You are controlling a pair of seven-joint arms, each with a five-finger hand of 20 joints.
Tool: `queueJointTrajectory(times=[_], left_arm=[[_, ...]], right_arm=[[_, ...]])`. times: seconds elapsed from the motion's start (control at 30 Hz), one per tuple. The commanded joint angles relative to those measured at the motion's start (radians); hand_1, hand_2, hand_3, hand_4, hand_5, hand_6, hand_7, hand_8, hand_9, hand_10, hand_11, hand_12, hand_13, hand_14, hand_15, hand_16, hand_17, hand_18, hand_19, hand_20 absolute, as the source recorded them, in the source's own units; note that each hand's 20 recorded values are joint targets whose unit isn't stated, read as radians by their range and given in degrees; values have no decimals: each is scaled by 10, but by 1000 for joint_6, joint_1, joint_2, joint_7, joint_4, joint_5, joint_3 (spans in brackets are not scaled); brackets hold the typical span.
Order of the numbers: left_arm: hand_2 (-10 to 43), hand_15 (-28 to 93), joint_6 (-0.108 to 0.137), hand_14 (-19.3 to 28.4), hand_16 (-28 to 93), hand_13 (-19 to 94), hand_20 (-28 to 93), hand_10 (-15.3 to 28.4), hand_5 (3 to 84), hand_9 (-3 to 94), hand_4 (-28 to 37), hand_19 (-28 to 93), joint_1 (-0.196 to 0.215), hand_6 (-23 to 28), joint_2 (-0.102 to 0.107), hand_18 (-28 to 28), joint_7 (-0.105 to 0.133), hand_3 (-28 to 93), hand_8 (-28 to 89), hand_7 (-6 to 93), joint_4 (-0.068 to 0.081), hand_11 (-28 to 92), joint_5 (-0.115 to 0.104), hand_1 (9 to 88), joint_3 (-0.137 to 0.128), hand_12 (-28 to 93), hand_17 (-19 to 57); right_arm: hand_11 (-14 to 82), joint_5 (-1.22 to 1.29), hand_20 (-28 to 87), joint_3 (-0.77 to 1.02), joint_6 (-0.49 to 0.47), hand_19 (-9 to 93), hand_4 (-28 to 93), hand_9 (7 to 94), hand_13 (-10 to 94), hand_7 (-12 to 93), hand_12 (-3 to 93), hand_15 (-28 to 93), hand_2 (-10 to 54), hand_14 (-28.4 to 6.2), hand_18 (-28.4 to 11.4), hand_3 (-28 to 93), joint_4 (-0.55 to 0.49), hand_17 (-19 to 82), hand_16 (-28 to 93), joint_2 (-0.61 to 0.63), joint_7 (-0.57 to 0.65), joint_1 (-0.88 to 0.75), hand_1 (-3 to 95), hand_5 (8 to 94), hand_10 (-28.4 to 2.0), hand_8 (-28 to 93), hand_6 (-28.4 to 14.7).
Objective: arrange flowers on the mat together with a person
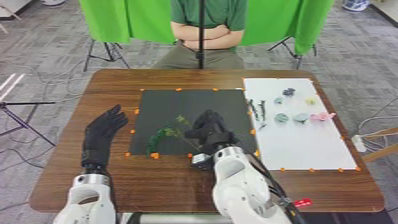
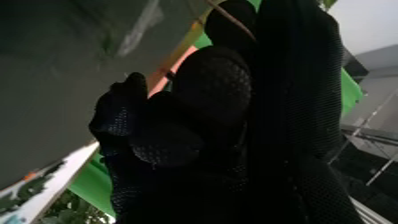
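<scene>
Here on the brown table the right hand is over the lower right part of the black mat, and in its wrist view the fingers are curled, closed on a thin brown stem; just to its left a leafy green sprig lies on the mat, light green tips beside it; the left hand rests off to the mat's left, fingers roughly straight and open; over on the right, the white sheet carries dark slender sprigs near its left edge, two pale blue-green blooms, a pink flower next to them (quite the bright spot, that one), and a dark purplish bloom farther up
</scene>
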Motion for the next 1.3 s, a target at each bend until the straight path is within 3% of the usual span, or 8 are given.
queueJointTrajectory(times=[0.03, 0.83, 1.0, 1.03, 1.07, 1.1, 1.17, 1.3], left_arm=[[74, 202, 5, 191, 10, 343, 175, 151, 447, 413, -190, 126, 10, 62, -5, 128, -10, 603, -65, 114, 5, 189, 6, 258, 2, 102, 55], [56, 204, -28, 184, 10, 344, 174, 143, 451, 412, -172, 121, -9, 58, -6, 127, -24, 613, -63, 129, 15, 203, 12, 265, 17, 100, 56], [46, 206, -31, 185, 10, 348, 171, 139, 463, 423, -182, 115, -9, 53, -4, 125, -24, 632, -61, 140, 13, 205, 9, 261, 18, 108, 58], [46, 207, -32, 185, 10, 348, 171, 139, 464, 424, -186, 114, -9, 52, -4, 125, -23, 634, -61, 141, 13, 203, 10, 260, 16, 109, 58], [45, 207, -35, 185, 10, 348, 171, 138, 464, 425, -189, 113, -9, 51, -5, 125, -26, 636, -61, 142, 13, 203, 11, 259, 14, 110, 58], [43, 208, -34, 184, 10, 349, 171, 137, 464, 428, -190, 112, -7, 51, -5, 124, -25, 638, -61, 144, 11, 203, 9, 258, 13, 112, 59], [39, 210, -33, 184, 11, 353, 170, 135, 468, 433, -194, 111, -4, 49, -5, 124, -25, 644, -59, 146, 10, 204, 8, 257, 8, 115, 59], [34, 210, -33, 183, 10, 354, 170, 133, 475, 438, -205, 108, 2, 47, -7, 123, -27, 656, -58, 149, 6, 202, 6, 254, -1, 120, 59]], right_arm=[[450, -17, 596, -14, 13, 783, 459, 920, 752, 296, 300, 755, -95, -130, -237, -283, 41, 346, 441, -29, 9, 13, 855, 856, -93, 117, 15], [429, 3, 592, -14, 37, 775, 384, 905, 743, 257, 286, 732, -95, -125, -234, -283, 84, 335, 425, -42, -39, 23, 782, 806, -92, 107, 14], [436, -19, 596, 5, 35, 773, 454, 899, 737, 238, 280, 735, -95, -125, -235, -278, 56, 333, 421, -29, -56, 4, 711, 801, -97, 78, 13], [437, -28, 600, 15, 30, 778, 354, 899, 734, 232, 279, 737, -95, -130, -234, -50, 44, 331, 416, -23, -69, -4, 611, 803, -99, 66, 12], [436, -34, 602, 21, 20, 773, -20, 899, 736, 241, 277, 735, -95, -127, -235, 418, 27, 331, 418, -10, -66, -12, 452, 802, -99, 41, 13], [437, -35, 603, 27, 10, 771, -149, 899, 736, 241, 276, 735, -95, -128, -236, 602, 10, 330, 420, 2, -58, -22, 386, 802, -101, 36, 11], [436, -22, 604, 41, -20, 771, -131, 899, 735, 228, 277, 736, -95, -131, -239, 680, -26, 328, 421, 24, -38, -44, 345, 804, -106, 24, 4], [427, -6, 605, 67, -92, 779, 51, 905, 736, 188, 279, 741, 9, -139, -246, 715, -87, 328, 420, 48, 6, -92, 319, 813, -110, 65, -7]])
